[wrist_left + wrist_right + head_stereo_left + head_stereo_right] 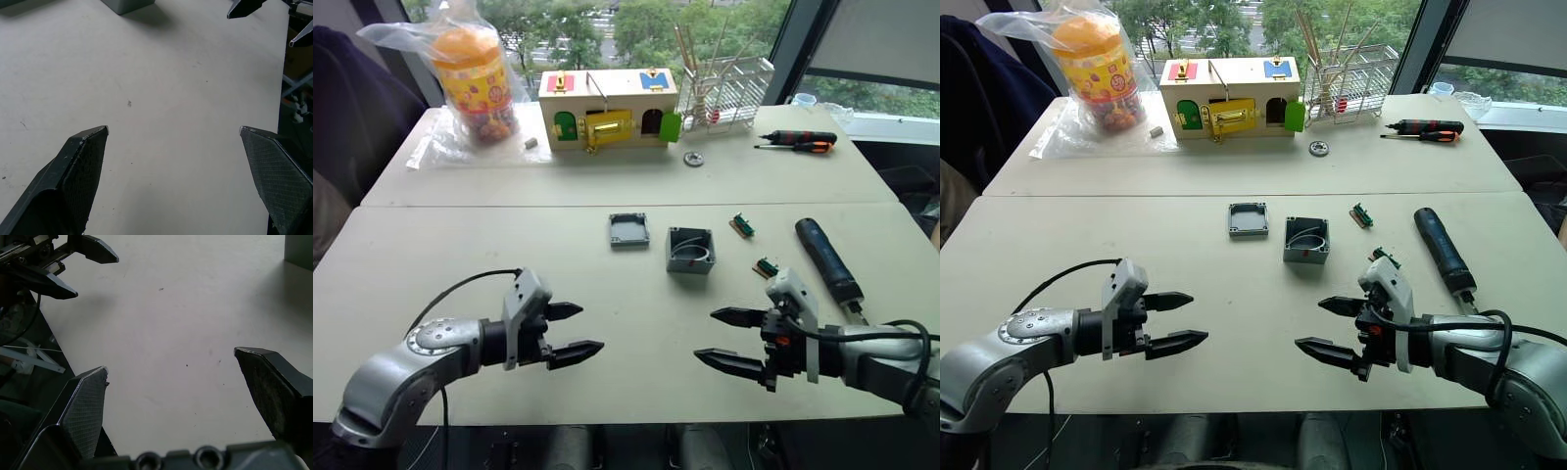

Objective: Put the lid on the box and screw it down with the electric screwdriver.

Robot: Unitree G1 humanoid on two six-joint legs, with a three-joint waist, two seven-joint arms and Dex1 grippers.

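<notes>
1. Left eye view: we see the lid lying flat on the pale counter, apart from the box, which stands open-topped just to its right with wires inside. The electric screwdriver lies further right, bit toward the near edge. Two green connector strips lie between box and screwdriver. Our left gripper and right gripper hover near the front edge, tips facing each other, fingers spread wide and holding nothing.
2. Right eye view: on the far counter stand a wooden box with coloured doors, a bagged orange jar, a wire rack and two hand screwdrivers.
3. Left wrist view: our left fingers stand wide apart over bare counter; the box's lower corner shows ahead, and the right gripper's tips beyond.
4. Right wrist view: our right fingers are equally wide, empty, facing the left gripper.
</notes>
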